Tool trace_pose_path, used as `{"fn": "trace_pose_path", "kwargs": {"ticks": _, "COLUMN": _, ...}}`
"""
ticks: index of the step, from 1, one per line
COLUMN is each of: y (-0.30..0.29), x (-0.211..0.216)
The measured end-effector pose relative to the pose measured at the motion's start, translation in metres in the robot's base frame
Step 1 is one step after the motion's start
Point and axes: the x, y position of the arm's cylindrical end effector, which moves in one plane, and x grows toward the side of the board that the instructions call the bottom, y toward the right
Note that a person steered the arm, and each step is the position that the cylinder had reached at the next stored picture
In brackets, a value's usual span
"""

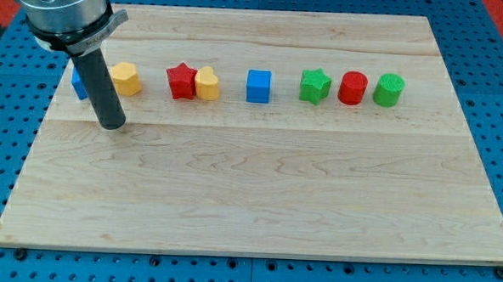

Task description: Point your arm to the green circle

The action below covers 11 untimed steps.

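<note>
The green circle [389,90] stands at the right end of a row of blocks near the view's top. My tip [113,124] rests on the board at the view's left, far from it. The rod partly hides a blue block [80,83] just left of it. A yellow block [126,78] sits just right of the rod. Further right come a red star [181,81], a yellow heart [207,84], a blue cube [258,86], a green star [315,86] and a red circle [352,88], which sits beside the green circle.
The wooden board [257,201] lies on a blue perforated table [501,84]. The arm's grey housing [62,9] fills the view's top left corner.
</note>
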Motion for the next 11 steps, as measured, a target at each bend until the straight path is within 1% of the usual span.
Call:
{"fn": "trace_pose_path", "kwargs": {"ticks": 1, "y": 0.01, "x": 0.009}}
{"fn": "trace_pose_path", "kwargs": {"ticks": 2, "y": 0.113, "x": 0.014}}
{"fn": "trace_pose_path", "kwargs": {"ticks": 3, "y": 0.157, "x": 0.017}}
{"fn": "trace_pose_path", "kwargs": {"ticks": 4, "y": 0.156, "x": 0.017}}
{"fn": "trace_pose_path", "kwargs": {"ticks": 5, "y": 0.169, "x": 0.017}}
{"fn": "trace_pose_path", "kwargs": {"ticks": 7, "y": 0.257, "x": 0.016}}
{"fn": "trace_pose_path", "kwargs": {"ticks": 8, "y": 0.304, "x": 0.005}}
{"fn": "trace_pose_path", "kwargs": {"ticks": 9, "y": 0.378, "x": -0.007}}
{"fn": "trace_pose_path", "kwargs": {"ticks": 10, "y": 0.401, "x": -0.038}}
{"fn": "trace_pose_path", "kwargs": {"ticks": 11, "y": 0.407, "x": -0.088}}
